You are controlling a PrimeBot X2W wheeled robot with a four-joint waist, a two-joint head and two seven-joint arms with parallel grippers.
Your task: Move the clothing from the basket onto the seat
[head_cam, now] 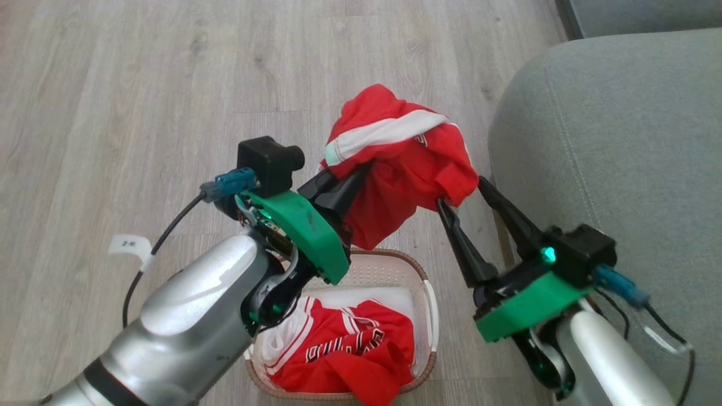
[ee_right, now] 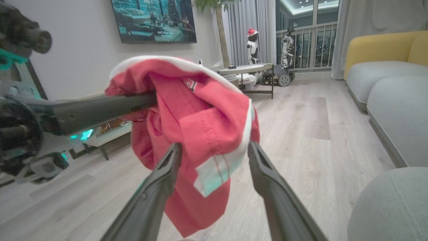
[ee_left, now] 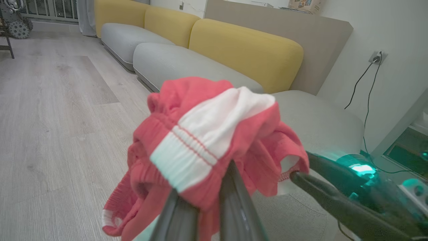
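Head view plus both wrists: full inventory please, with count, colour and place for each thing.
Lifted red jersey garment with white stripe: one, red and white, in the air above the basket, beside the seat.
Red jersey clothing in the basket: bunched, count unclear, red with white trim and black lettering.
Oval cream plastic basket with brown rim: one, on the floor left of the seat.
Grey fabric seat cushion: one, at right.
Yellow sofa backrests: three, behind grey cushions.
Pale wood floor: under everything.
Wall screen: one, lit, bluish, across the room.
Left gripper: jaws shut on the lifted garment.
Right gripper: jaws open at its lower edge.
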